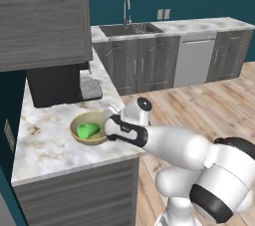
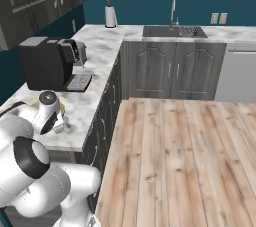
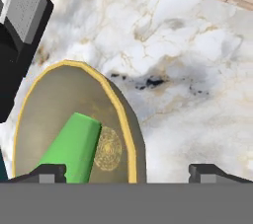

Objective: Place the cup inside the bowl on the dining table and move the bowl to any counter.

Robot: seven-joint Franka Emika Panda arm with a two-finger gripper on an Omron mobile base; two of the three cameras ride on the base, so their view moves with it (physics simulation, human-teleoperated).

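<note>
Gripper (image 3: 127,171): I see my fingers spread wide, straddling the rim, holding nothing.
Bowl (image 1: 85,120): round olive-gold bowl on the marble counter (image 1: 45,140), small green cup (image 1: 87,130) lying tipped inside.
Coffee machine (image 1: 55,84): black, just beyond.
Risk: I could drag the rim when lifting away.

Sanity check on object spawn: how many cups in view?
1. The cup lies on its side inside the bowl, on the counter by the coffee machine. None seen elsewhere.
</note>
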